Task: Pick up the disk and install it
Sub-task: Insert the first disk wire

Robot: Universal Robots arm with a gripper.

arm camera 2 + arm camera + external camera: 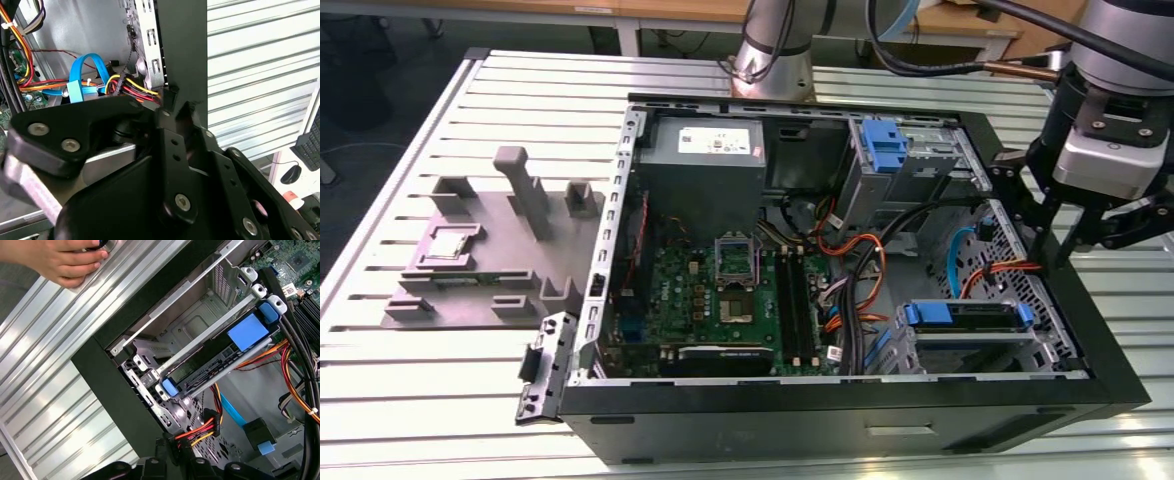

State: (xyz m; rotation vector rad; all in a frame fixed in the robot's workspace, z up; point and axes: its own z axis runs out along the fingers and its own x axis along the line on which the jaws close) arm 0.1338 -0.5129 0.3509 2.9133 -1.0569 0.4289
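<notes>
The disk lies flat in the metal drive cage at the near corner of the open computer case, on the exterior view's right, with blue rails along its edges. In the first wrist view the disk sits seated between the cage's bars, with a blue tab on top. My gripper hangs above the case's wall on the exterior view's right, a little behind the cage. It is apart from the disk and holds nothing that I can see.
A person's hand rests on the slatted table beside the case. Orange, red and blue cables run between the motherboard and the cage. A bare blue bracket sits in the upper bay. A grey fixture stands on the exterior view's left.
</notes>
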